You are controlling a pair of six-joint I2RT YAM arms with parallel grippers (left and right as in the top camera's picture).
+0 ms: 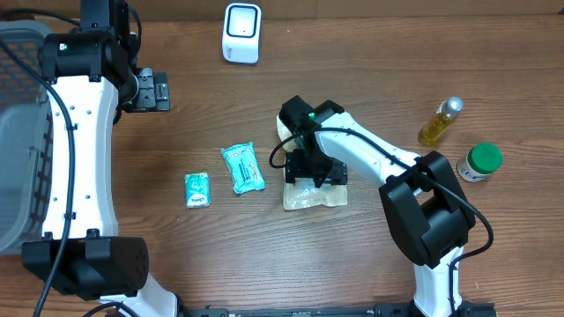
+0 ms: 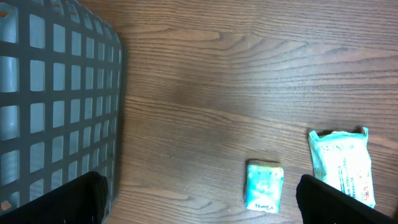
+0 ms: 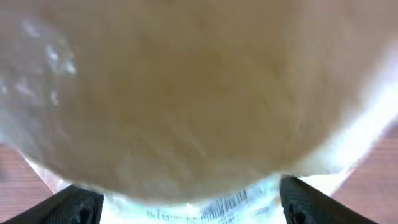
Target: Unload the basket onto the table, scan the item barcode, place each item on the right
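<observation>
Wood-grain desk [image 1: 220,255] all round, with a grey mesh basket [image 1: 18,132] sitting at the left edge. Your right claw [image 1: 315,179] is down over the pale see-through packet [image 1: 313,199], which lies flat near the middle of the desk. On the right wrist cam that packet fills nearly the whole view. You can see its barcode [image 3: 225,202] at the bottom, between the two fingers [image 3: 71,205], which are spread wide. So that claw is released. I can't tell whether the tips touch the plastic.

The white scanner [image 1: 241,33] sits at the far edge, well apart from the packet.

Your left claw [image 1: 150,89] hangs near the basket at the far left, also released, with nothing between its fingers. Its cam looks down on the basket wall and two teal packets. The small teal packet [image 2: 264,185] and the bigger teal packet [image 2: 342,165] lie side by side without touching, left of the pale one.

Over on the right you've got a yellow bottle [image 1: 440,121] standing upright. A green-capped jar [image 1: 480,162] sits near it.
</observation>
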